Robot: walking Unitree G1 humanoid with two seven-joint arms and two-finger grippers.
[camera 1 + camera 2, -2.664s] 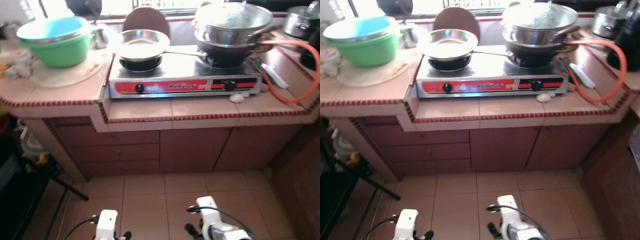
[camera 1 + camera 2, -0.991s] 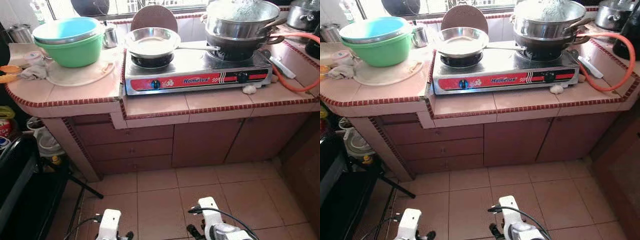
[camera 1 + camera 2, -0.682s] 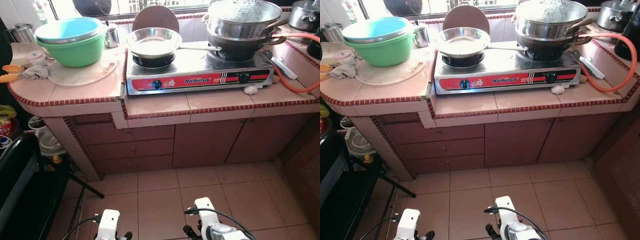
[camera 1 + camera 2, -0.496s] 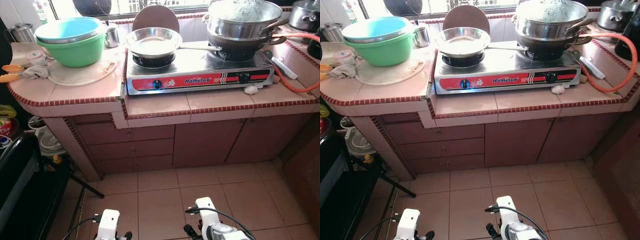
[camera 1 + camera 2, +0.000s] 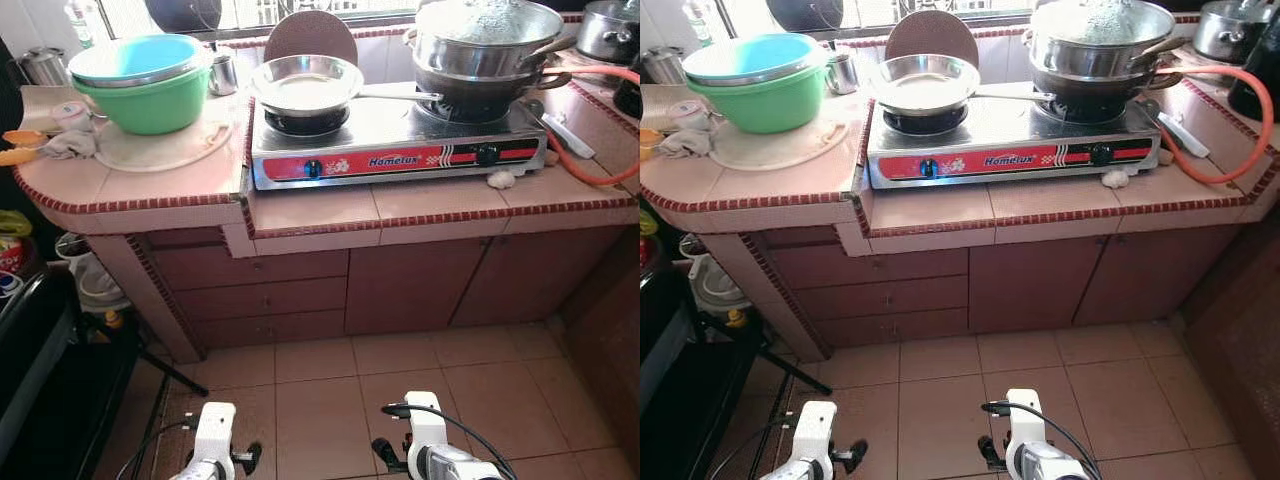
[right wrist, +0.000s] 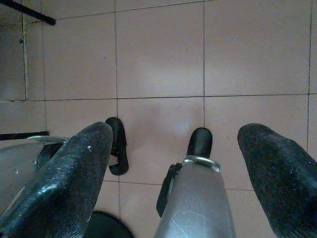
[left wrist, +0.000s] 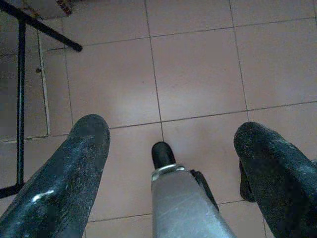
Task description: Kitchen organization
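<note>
1. Down low, the left claw (image 7: 168, 148) and the right claw (image 6: 173, 163) both hang over the tiled floor (image 7: 198, 74), fingers spread wide and gripping nothing; arms at rest like this suit standing or walking rather than reaching.
2. Ahead stands the tiled table (image 5: 310, 210), well apart from both claws.
3. On it sits a two-burner gas stove (image 5: 390, 135); a steel frying pan (image 5: 305, 83) rests on its left burner, handle pointing toward stacked pots (image 5: 485, 45) on the right burner, likely parked there for lack of other room.
4. An orange gas hose (image 5: 590, 170) loops over the table's right end, feeding the stove.
5. To the left, a blue bowl nests in a green basin (image 5: 145, 90) on a round mat (image 5: 165, 150), saving space.
6. Which item the organizing concerns cannot be judged from this scene.
</note>
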